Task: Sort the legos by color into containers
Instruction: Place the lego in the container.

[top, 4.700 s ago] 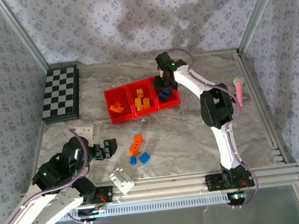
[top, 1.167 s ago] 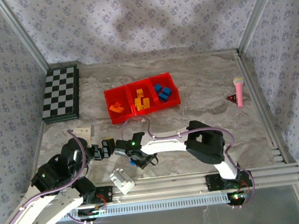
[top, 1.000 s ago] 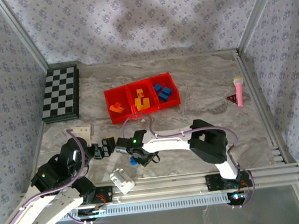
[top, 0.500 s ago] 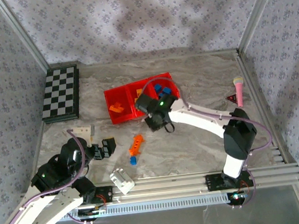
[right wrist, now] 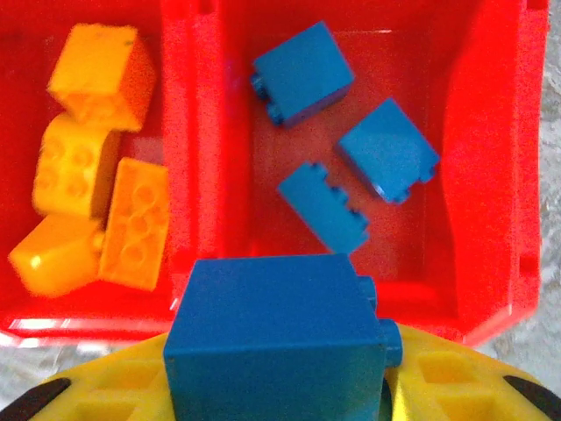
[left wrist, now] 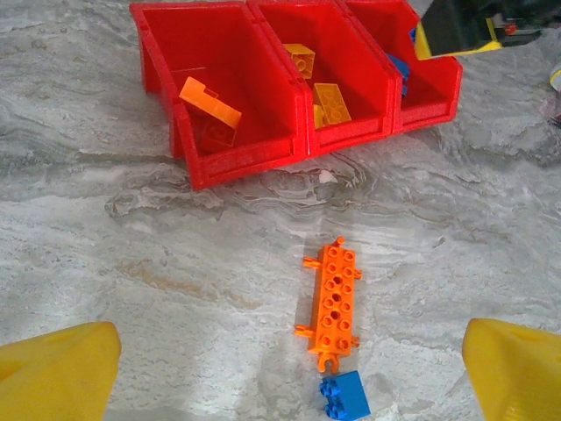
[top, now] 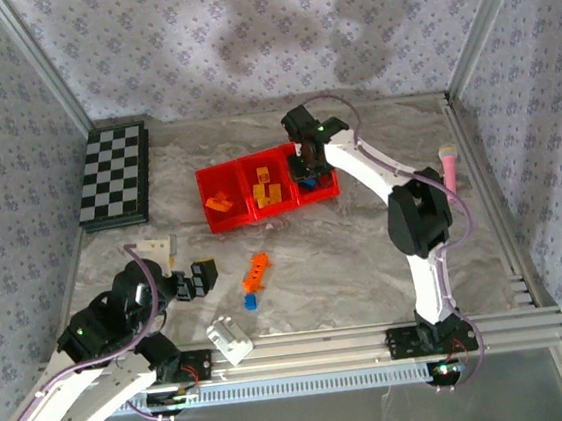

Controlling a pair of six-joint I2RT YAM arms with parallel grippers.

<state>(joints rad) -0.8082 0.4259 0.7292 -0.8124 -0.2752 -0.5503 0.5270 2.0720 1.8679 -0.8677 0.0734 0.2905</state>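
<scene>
Just over the containers [left wrist: 245, 162], right hand [top: 306, 163] clamps a blue lego [right wrist: 276, 338]; left hand [top: 200, 277] gapes near white block [top: 230, 338].

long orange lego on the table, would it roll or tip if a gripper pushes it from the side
Probably neither: the long orange lego lies flat, studs up, so it would likely slide on the smooth table. Pushed near one end, it may pivot rather than go straight. It looks like rigid plastic, so it should not bend.
</scene>
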